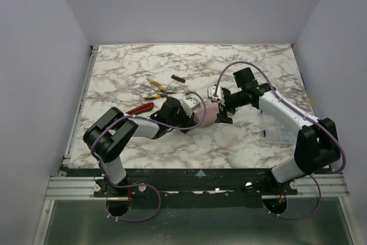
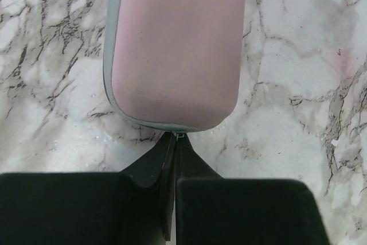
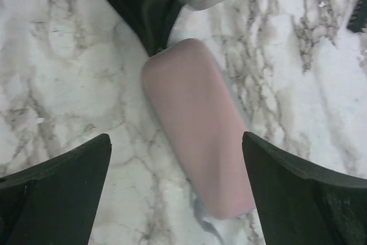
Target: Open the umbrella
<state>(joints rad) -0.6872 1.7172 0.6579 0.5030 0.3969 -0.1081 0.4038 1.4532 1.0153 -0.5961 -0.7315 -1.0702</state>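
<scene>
The umbrella lies folded on the marble table as a pink oblong pack with a grey seam, filling the top of the left wrist view. My left gripper is shut at its rounded end, pinching a small metal pull on the seam. In the right wrist view the umbrella runs diagonally between the fingertips of my right gripper, which hovers over it wide open, touching nothing. The left gripper's black fingers show at the pack's far end. In the top view my right gripper is over the pack's right end.
Yellow-handled pliers and a red-handled tool lie just behind and left of the left wrist. A small black piece sits farther back. A clear plastic item rests near the right arm. White walls enclose the table.
</scene>
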